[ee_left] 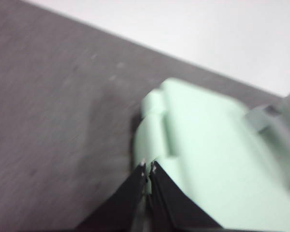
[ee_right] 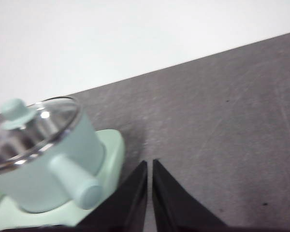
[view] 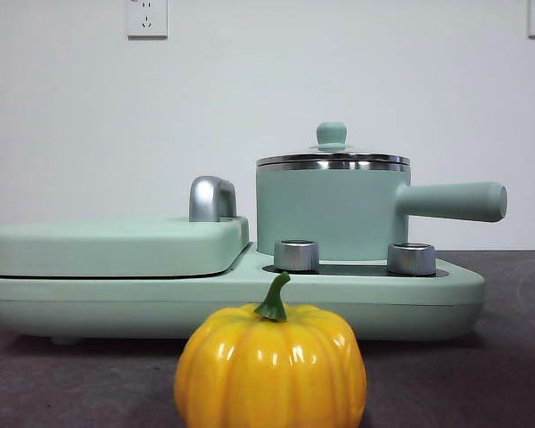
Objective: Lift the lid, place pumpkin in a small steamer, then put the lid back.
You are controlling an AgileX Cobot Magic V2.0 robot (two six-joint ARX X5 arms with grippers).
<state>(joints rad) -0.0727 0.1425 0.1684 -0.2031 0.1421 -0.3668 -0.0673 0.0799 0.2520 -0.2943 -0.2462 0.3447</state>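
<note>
Status: task not started. The lid (view: pixel 332 153) sits closed on the small steamer (view: pixel 330 212), knob up, so it must come off first. The steamer stands on the burner side of the griddle unit (view: pixel 250 299), its handle (view: pixel 455 201) pointing sideways – clear of the knob, prob. leaving access from above free. The pumpkin (view: pixel 271 364) rests upright on the table (view: pixel 499 357) in front of the unit, stem up, apart from the pot.

Left gripper (ee_left: pixel 149 166): jaws nearly together, holding nothing, short of the flat cover (ee_left: pixel 208 159) end of the unit. Right gripper (ee_right: pixel 150 163): jaws nearly together, empty, near the steamer's handle side – likely better placed for the lid lift.
</note>
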